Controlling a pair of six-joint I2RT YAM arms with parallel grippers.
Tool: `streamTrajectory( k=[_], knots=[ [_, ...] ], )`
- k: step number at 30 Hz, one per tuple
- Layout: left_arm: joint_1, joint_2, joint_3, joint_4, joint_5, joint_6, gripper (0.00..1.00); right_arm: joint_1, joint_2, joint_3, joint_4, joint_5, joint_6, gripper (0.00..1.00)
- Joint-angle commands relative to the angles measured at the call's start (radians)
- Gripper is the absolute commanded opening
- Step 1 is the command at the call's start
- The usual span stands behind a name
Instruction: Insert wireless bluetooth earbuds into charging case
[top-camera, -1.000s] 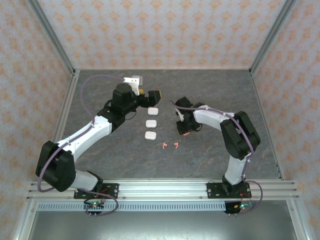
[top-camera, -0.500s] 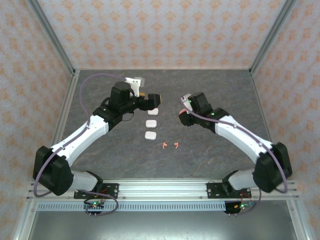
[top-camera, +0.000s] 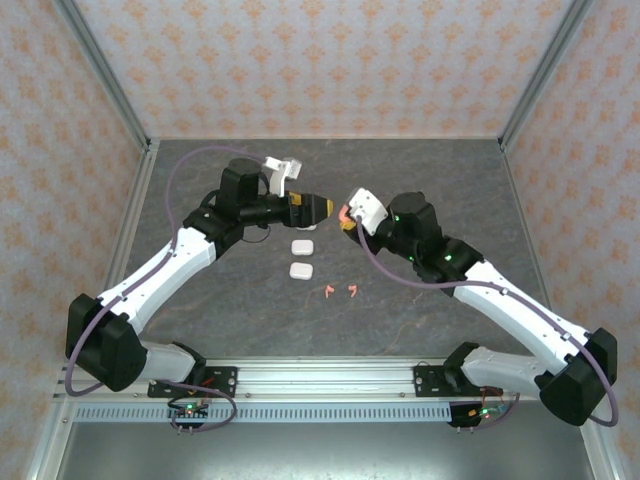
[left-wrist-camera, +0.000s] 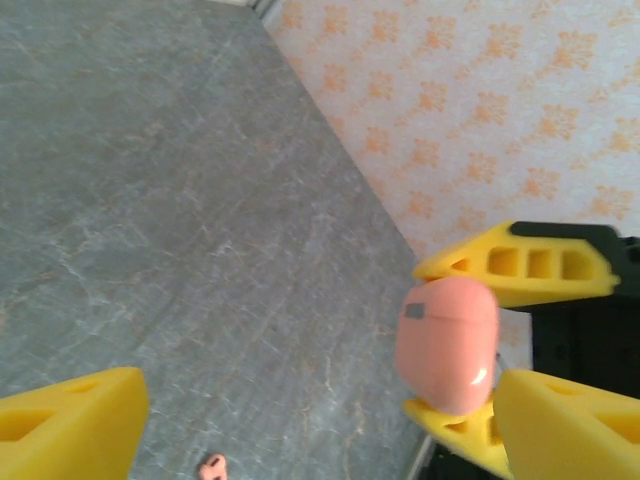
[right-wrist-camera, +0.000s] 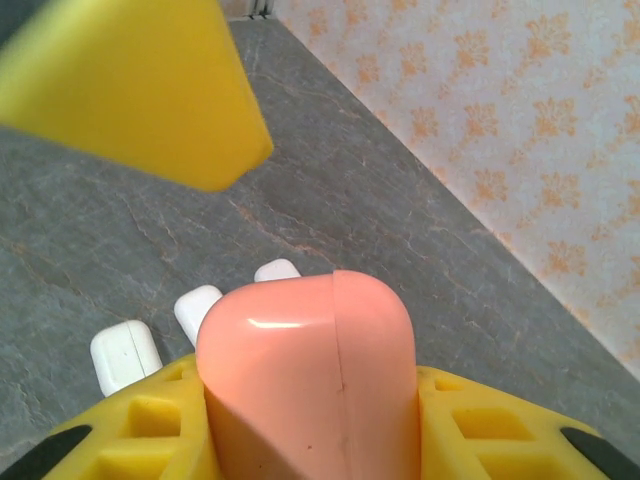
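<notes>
- Here, the grey stone-patterned table (top-camera: 450, 180) lies beneath both arms.
- The left gripper (top-camera: 320, 208) hangs above it with its yellow fingers spread wide and nothing between them, its tips facing the right gripper.
- The right gripper (top-camera: 346, 217) is raised just beside it, jaws clamped on a pink charging case (right-wrist-camera: 310, 370) with its lid closed.
- Three white cases (right-wrist-camera: 125, 355) sit in a row on the table.
- Two pink earbuds (top-camera: 328, 291) lie loose on the table, side by side, near the row's near end.
</notes>
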Motion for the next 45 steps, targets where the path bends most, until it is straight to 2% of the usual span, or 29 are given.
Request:
streamTrajectory(
  k=[1, 7, 19, 32, 37, 45],
  knots=[
    [-0.019, 0.000, 0.018, 0.056, 0.072, -0.034, 0.89, 0.010, -0.002, -0.013, 0.046, 0.034, -0.097, 0.35],
    [-0.045, 0.001, 0.014, 0.056, 0.093, -0.022, 0.87, 0.010, 0.008, 0.010, 0.022, 0.018, -0.098, 0.35],
    [-0.083, 0.047, 0.025, 0.069, 0.139, -0.009, 0.73, 0.012, 0.026, 0.022, 0.037, -0.029, -0.057, 0.35],
    [-0.099, 0.085, 0.021, 0.071, 0.163, -0.011, 0.56, 0.013, 0.025, 0.037, 0.038, -0.063, -0.049, 0.35],
    [-0.107, 0.097, 0.019, 0.081, 0.164, -0.017, 0.46, 0.014, 0.029, 0.044, 0.034, -0.071, -0.048, 0.35],
    [-0.107, 0.097, 0.018, 0.077, 0.141, -0.018, 0.38, 0.013, 0.027, 0.041, 0.030, -0.087, -0.047, 0.35]
  ],
)
